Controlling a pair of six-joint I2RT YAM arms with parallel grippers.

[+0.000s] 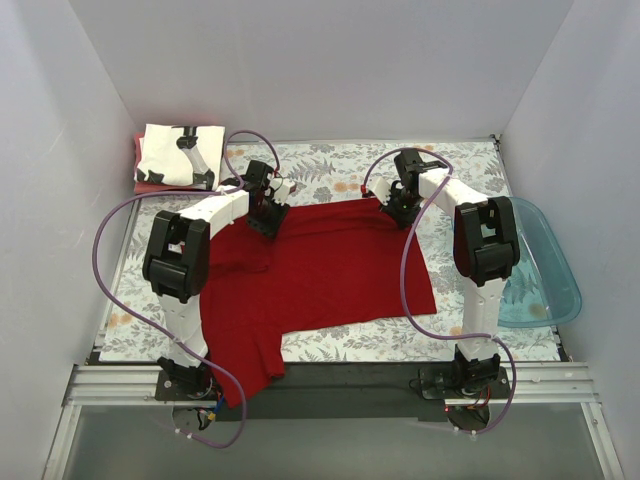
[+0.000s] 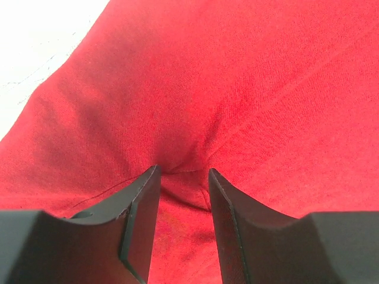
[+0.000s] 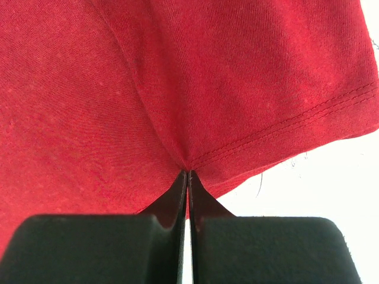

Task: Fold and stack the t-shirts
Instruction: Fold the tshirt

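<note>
The large dark red t-shirt [image 1: 330,270] lies spread on the table, its lower left part hanging over the near edge. My left gripper [image 1: 268,222] is at the shirt's far left edge. In the left wrist view [image 2: 183,171] its jaws stand apart, pressed onto the red cloth [image 2: 249,89] with a pucker between the tips. My right gripper [image 1: 400,215] is at the far right corner. In the right wrist view [image 3: 188,171] it is shut on the shirt's stitched hem [image 3: 284,127]. The white t-shirt with black print [image 1: 180,155] lies folded on the reddish-pink one [image 1: 145,185] at the far left.
A translucent teal tub [image 1: 540,270] sits at the table's right edge, beside the right arm. The grey floral cloth [image 1: 330,165] covers the table. White walls enclose the back and both sides. Purple cables loop off both arms.
</note>
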